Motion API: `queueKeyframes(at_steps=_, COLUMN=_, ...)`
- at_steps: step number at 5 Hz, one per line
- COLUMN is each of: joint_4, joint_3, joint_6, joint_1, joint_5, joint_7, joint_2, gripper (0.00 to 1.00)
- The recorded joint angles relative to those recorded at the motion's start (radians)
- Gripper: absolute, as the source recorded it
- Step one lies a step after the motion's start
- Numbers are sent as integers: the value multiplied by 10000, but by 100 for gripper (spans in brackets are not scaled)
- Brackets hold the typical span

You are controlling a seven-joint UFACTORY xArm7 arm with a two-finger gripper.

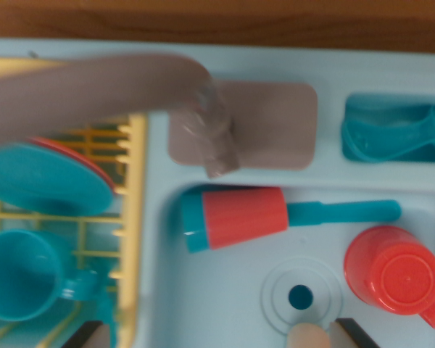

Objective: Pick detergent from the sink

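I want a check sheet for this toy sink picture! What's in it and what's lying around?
Surface: light blue toy sink, drain uncovered.
Job's things: detergent not made out for certain.
Clutter: red-and-teal dish brush and red jug in the basin; yellow rack holding teal plate and teal cup; grey faucet; teal scoop in a side compartment.
Grippers: gripper, only tips showing at the bottom edge, wide apart, empty.
Cables: nothing seen.
Surroundings: wooden top.
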Motion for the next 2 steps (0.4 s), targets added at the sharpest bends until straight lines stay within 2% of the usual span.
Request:
queueKeyframes(at_steps=1, joint_4=0, joint_3=0, joint_6=0, joint_1=0, joint_5=0, joint_7=0, joint_2=0, gripper=0)
queueKeyframes(at_steps=2, joint_4=-472, joint_3=-90, joint_6=-460, joint_1=-56, joint_5=-1, joint_7=-166, joint_2=27, gripper=0)
